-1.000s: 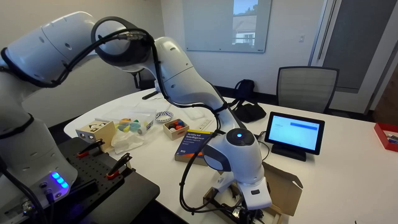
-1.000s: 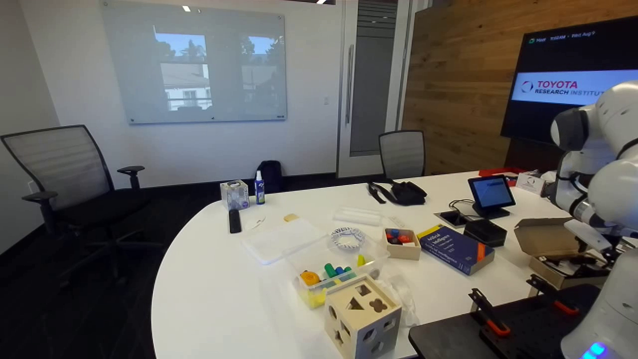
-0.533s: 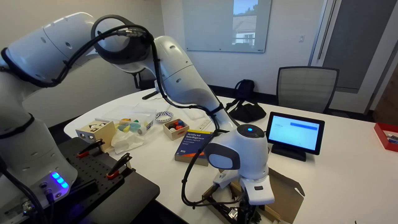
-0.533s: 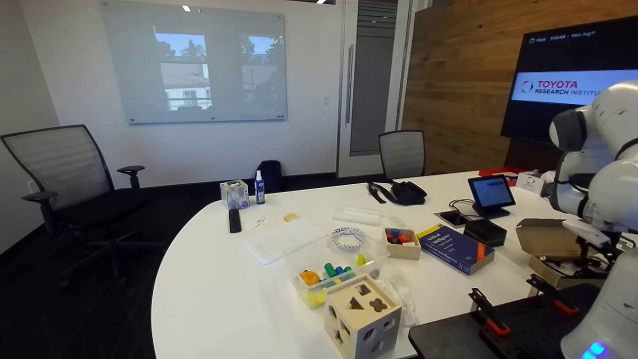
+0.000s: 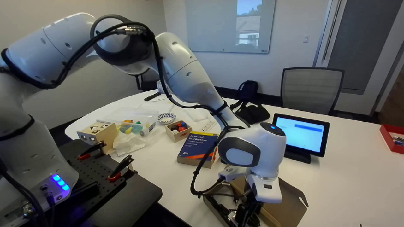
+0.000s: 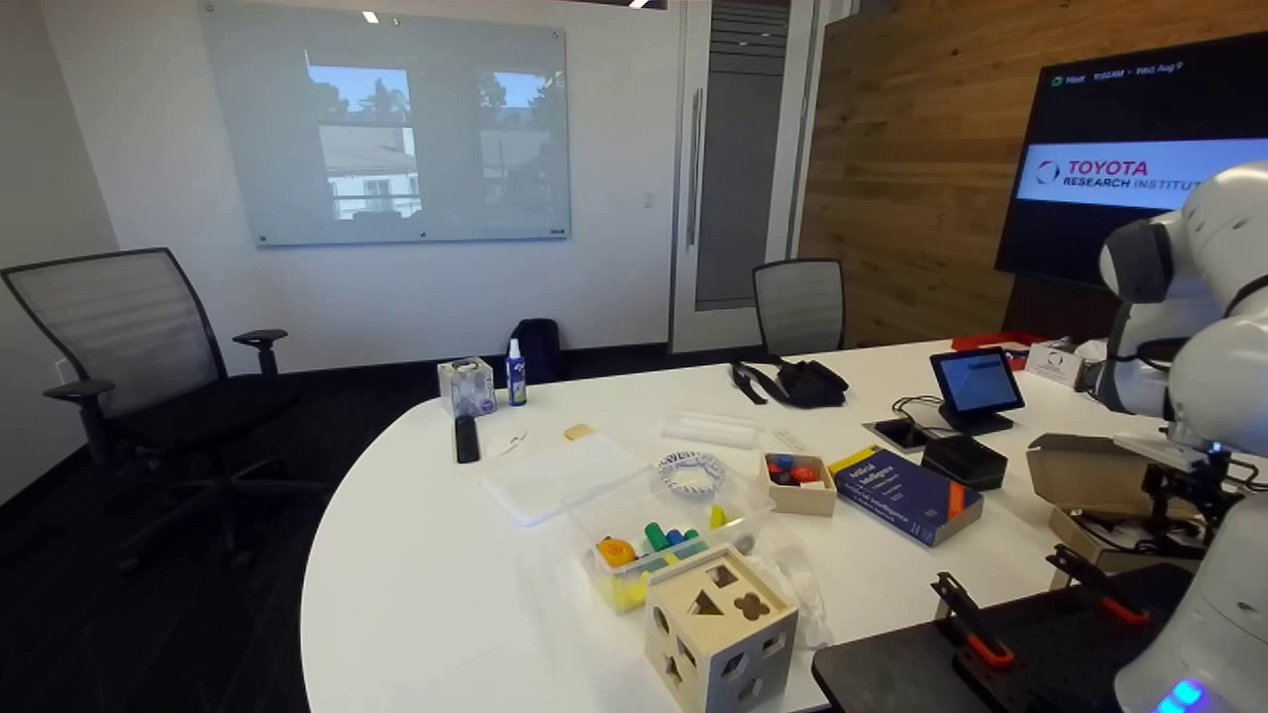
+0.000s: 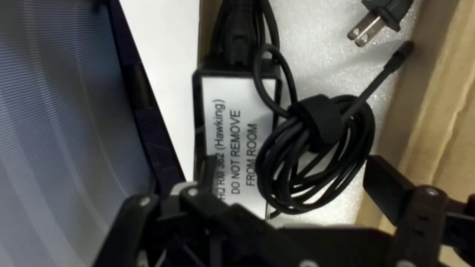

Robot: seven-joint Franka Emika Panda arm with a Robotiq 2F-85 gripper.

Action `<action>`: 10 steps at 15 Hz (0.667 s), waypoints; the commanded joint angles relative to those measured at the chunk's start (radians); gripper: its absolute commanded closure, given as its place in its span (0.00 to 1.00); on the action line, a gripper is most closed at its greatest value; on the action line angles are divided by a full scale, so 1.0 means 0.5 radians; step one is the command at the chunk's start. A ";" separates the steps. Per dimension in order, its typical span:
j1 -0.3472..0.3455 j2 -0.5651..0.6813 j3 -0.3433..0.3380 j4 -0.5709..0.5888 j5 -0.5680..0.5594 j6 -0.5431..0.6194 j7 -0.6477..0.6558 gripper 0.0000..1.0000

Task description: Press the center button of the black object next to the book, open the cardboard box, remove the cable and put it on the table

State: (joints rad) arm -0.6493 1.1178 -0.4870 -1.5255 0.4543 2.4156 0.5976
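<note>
One book [image 5: 196,148], one cardboard box [image 5: 287,201], two clamps [image 5: 122,167]

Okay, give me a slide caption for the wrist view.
Open gripper facing a coiled black cable and labelled power brick inside the cardboard box.

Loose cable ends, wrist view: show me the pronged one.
The plug at top right: two metal prongs stick out of it, while the other end, just below, is a slim black tip.

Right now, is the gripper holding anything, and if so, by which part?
Nothing is held: in the wrist view the gripper is open, its fingers spread either side of the coiled black cable in the cardboard box.
</note>
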 commanded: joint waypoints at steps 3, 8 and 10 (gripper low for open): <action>-0.066 0.060 0.042 0.149 -0.143 -0.188 0.165 0.26; -0.093 0.109 0.048 0.192 -0.230 -0.227 0.246 0.64; -0.114 0.104 0.067 0.202 -0.220 -0.236 0.239 0.78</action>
State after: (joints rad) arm -0.6819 1.1433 -0.4759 -1.4710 0.3594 2.3205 0.6767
